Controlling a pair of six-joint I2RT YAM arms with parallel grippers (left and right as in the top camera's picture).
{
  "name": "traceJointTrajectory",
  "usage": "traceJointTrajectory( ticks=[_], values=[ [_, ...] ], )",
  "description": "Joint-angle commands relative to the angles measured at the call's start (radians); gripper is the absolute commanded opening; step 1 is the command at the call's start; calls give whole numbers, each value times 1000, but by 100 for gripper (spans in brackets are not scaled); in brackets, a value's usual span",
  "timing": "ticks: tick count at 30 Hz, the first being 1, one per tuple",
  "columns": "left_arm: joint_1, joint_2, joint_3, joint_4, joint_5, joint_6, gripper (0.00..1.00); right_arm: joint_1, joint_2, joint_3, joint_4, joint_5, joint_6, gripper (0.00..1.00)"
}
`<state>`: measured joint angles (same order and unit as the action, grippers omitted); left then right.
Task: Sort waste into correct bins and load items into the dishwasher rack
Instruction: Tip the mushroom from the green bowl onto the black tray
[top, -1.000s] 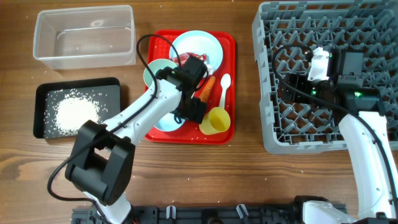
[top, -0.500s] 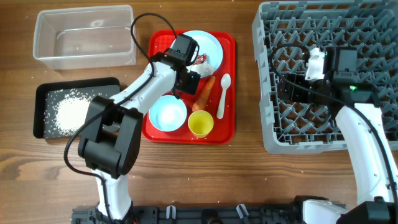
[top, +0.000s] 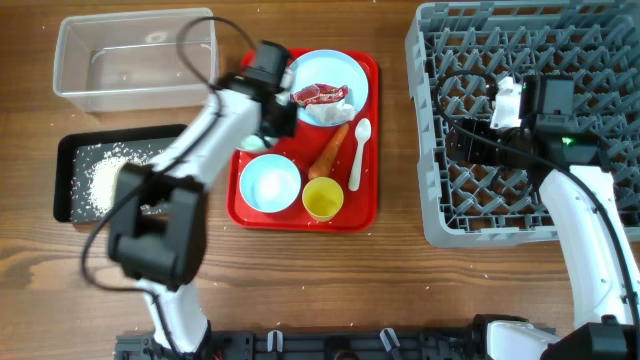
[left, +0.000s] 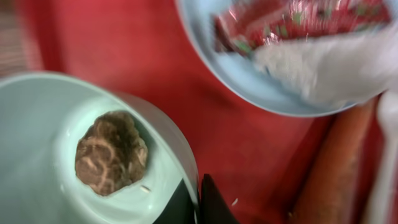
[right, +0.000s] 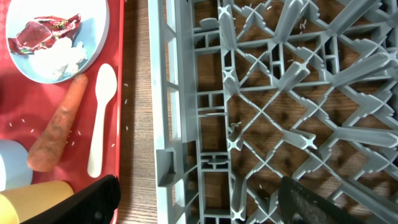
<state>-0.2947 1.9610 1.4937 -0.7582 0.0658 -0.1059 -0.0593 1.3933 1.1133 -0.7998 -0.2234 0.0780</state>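
On the red serving tray (top: 300, 216), my left gripper (top: 267, 128) (left: 198, 202) is shut on the rim of a pale-blue bowl (left: 37, 137) that holds a brown food lump (left: 111, 152). The arm mostly hides this bowl (top: 251, 143) in the overhead view. The plate (top: 345, 75) carries the red-and-white wrapper (top: 320, 95) with tissue (left: 323, 68). Carrot (top: 328, 152), white spoon (top: 357, 155), a second bowl (top: 270, 185) and the yellow cup (top: 323, 200) lie on the tray. My right gripper (top: 462, 140) (right: 199, 205) is open over the left edge of the dishwasher rack (top: 530, 200), with nothing in it.
The clear tub (top: 135, 60) stands at the back left, holding only a few grains. In front of it the black tray (top: 170, 140) holds a heap of rice (top: 105, 180). A strip of bare wood (right: 137, 93) separates the red tray from the rack.
My left arm swung from the tray's front to its back-left corner and its jaws closed on the bowl's rim. The yellow cup now stands further left. The right arm has not moved.
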Motion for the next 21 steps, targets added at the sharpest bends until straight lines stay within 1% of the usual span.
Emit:
traceJointTrajectory(
  ticks=[1,2,4,6,8,10,12,13,15,17,19,21],
  values=[
    [174,-139,30,-57,275,-37,4,4,10,10,6,17,2,84],
    [248,-149,30,-104,341,-34,4,4,10,10,6,17,2,84],
    [357,-149,27,-193,448,26,4,4,10,10,6,17,2,84],
    [469,-148,3,-275,563,165,4,4,10,10,11,17,3,84],
    [529,-148,-49,-293,621,240,4,4,10,10,21,16,3,84],
    [623,-147,-136,-282,782,344,4,4,10,10,24,17,3,84],
    [736,-147,-201,-271,986,447,4,4,10,10,24,16,3,84],
    [779,-147,-216,-271,1046,478,4,4,10,10,24,16,3,84],
    [887,-147,-235,-279,1176,533,4,4,10,10,24,16,3,84],
    [965,-147,-235,-283,1283,541,4,4,10,10,21,16,2,84],
    [1022,-147,-235,-302,1313,541,4,4,10,10,11,17,2,84],
    [1064,-143,-239,-324,1313,540,4,4,10,10,0,17,0,84]
  ],
)
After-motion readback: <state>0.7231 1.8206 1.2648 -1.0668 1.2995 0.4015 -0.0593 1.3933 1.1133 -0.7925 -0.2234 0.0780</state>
